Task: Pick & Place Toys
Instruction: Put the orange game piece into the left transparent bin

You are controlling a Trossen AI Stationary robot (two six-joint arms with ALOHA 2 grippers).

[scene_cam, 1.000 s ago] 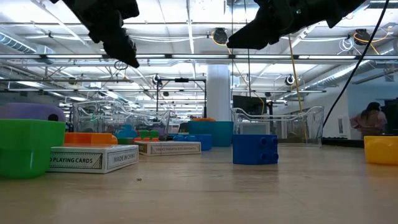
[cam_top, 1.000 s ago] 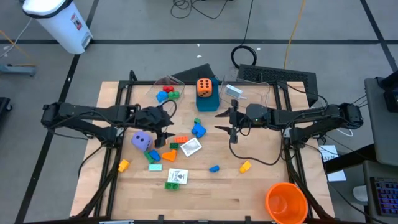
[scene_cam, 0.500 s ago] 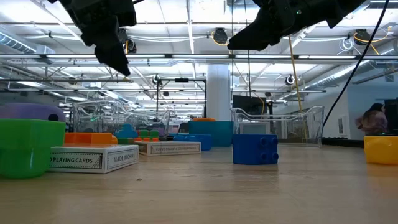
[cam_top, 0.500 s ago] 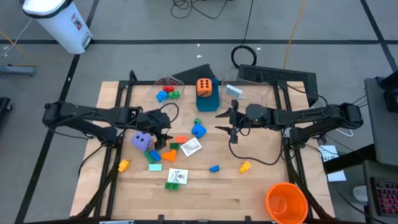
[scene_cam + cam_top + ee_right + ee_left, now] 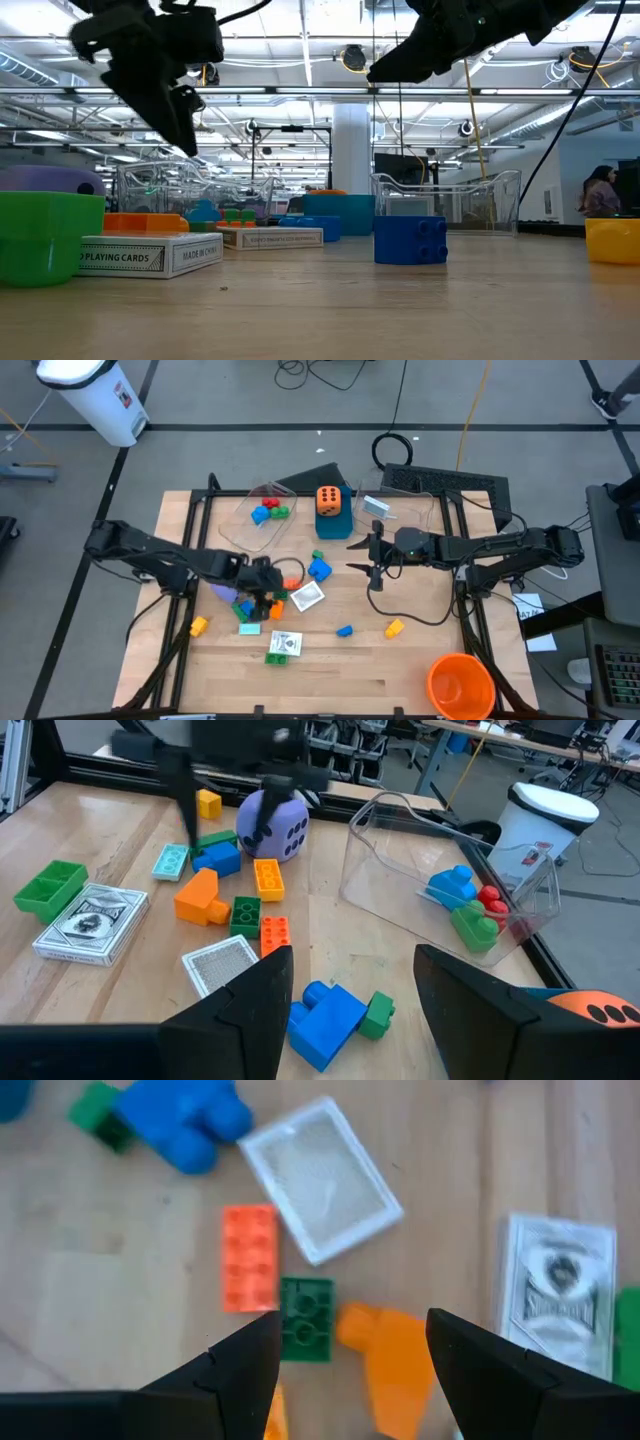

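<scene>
Honestly, this one looks like it's only a little way in. Near the upper middle of the high view a clear tub [image 5: 262,520] holds just a few bricks — blue, red and green [image 5: 268,512] — and the orange die [image 5: 328,500] sits on a blue box [image 5: 334,526] right beside it. A second clear tub [image 5: 400,508] to the right looks close to empty, though I can't tell for sure.

Most of the toys are still loose on the table [image 5: 420,660], in the centre of the frame: the purple die [image 5: 277,826], an orange flat brick [image 5: 249,1257], a green square brick [image 5: 306,1318], an orange angled piece [image 5: 388,1360], a blue brick [image 5: 319,569], a white card [image 5: 322,1179], a card box [image 5: 284,645], and stray yellow bricks lower left [image 5: 197,626] and lower right [image 5: 394,628].

The left gripper [image 5: 348,1355] hangs just over that central pile with its fingers apart and nothing between them — the green brick and orange piece lie right below the gap, so my guess is one of those is next. The right gripper [image 5: 350,982] hovers mid-table near the blue brick, fingers apart too, holding nothing.

So nearly everything is still left to move.
</scene>
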